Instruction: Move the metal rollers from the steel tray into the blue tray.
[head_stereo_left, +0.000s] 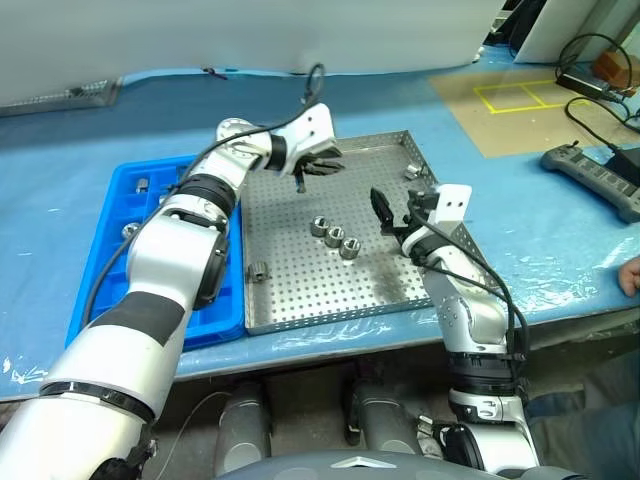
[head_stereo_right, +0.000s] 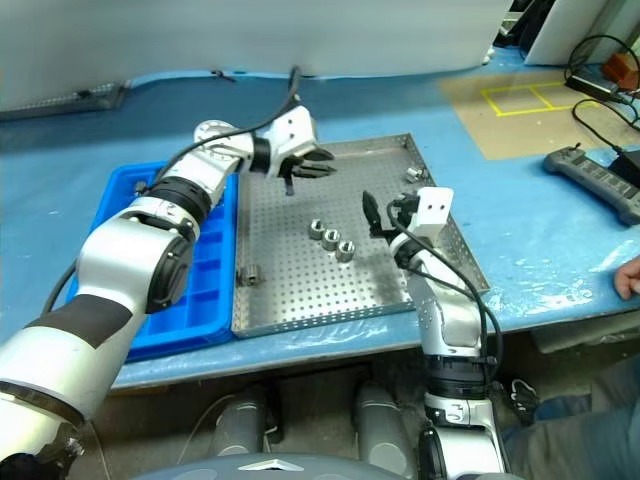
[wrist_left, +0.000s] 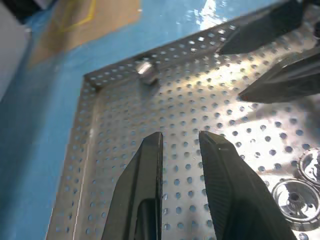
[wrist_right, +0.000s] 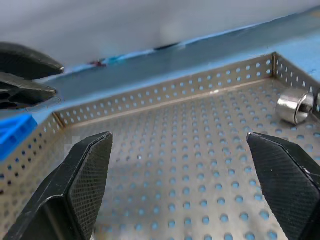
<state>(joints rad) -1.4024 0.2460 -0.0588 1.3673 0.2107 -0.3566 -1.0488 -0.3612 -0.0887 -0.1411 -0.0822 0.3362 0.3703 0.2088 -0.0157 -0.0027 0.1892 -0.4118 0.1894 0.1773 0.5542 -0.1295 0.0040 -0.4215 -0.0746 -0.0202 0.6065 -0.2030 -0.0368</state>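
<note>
My left gripper (wrist_left: 180, 142) hangs above the steel tray (wrist_left: 150, 105), its two black fingers (wrist_left: 142, 190) close together with a narrow gap and nothing between them. One metal roller (wrist_left: 146, 72) lies against the tray's rim near a corner. Three more rollers (wrist_left: 295, 196) sit together on the perforated floor beside my fingers. The right gripper's (wrist_left: 272, 55) dark fingers reach in over the tray, spread apart.

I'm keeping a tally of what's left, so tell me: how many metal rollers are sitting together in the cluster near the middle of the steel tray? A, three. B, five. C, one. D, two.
A: three metal rollers lie in a short touching row on the perforated floor of the steel tray, with single ones apart near the left rim and the far right corner.
</note>
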